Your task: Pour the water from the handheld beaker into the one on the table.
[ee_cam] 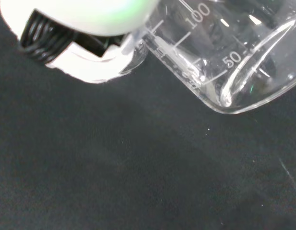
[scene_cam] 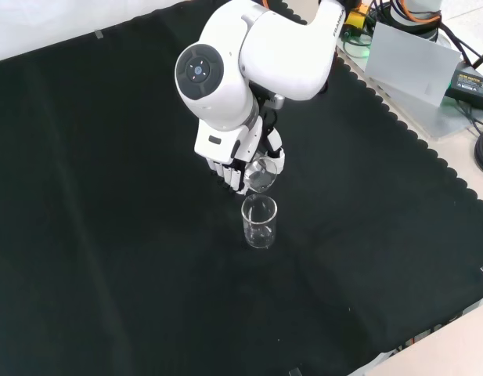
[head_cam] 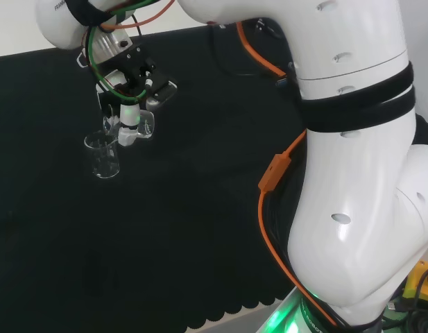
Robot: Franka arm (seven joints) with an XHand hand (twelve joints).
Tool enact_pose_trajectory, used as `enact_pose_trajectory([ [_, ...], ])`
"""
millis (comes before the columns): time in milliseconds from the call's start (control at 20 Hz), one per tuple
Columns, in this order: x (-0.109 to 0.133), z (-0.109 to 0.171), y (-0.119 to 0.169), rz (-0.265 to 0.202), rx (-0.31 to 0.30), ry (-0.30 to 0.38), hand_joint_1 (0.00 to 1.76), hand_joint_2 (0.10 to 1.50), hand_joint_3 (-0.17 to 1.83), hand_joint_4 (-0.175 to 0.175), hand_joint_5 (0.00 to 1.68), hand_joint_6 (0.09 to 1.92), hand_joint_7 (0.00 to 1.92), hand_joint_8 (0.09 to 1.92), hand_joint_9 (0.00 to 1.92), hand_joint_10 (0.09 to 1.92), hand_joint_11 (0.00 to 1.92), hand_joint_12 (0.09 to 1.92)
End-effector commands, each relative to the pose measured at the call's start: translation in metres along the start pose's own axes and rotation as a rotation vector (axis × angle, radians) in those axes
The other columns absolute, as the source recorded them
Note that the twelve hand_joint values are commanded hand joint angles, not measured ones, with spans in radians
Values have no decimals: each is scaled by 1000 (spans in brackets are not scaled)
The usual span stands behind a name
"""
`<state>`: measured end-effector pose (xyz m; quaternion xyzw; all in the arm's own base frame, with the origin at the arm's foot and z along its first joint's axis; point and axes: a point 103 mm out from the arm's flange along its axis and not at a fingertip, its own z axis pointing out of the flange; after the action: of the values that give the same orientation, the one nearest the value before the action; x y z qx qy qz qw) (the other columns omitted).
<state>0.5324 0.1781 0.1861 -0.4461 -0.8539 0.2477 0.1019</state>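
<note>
A robotics laboratory: a white robot arm [scene_cam: 257,47] works over a bench draped in black cloth [scene_cam: 108,235]; graduated glass beakers [scene_cam: 259,222] stand on it, cabling and electronics [scene_cam: 468,78] at the front view's upper right.

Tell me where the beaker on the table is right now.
In the front view, the table beaker stands upright on the cloth near the middle, just below the hand and its tilted held beaker.
</note>
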Motion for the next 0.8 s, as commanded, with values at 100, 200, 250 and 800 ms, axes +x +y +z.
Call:
enact_pose_trajectory([
  [100,0,-2,0,10,41,-25,1312,655,660,-175,1236,701,1301,678,1620,541,1310,720],
  [200,0,-2,0,14,50,-31,1312,654,662,-175,1236,702,1301,679,1624,541,1312,719],
  [250,0,-3,0,16,57,-33,1312,654,663,-175,1236,703,1301,679,1626,540,1313,719],
  [800,4,-5,4,27,118,-68,1312,649,673,-175,1235,707,1300,684,1635,533,1319,714],
])
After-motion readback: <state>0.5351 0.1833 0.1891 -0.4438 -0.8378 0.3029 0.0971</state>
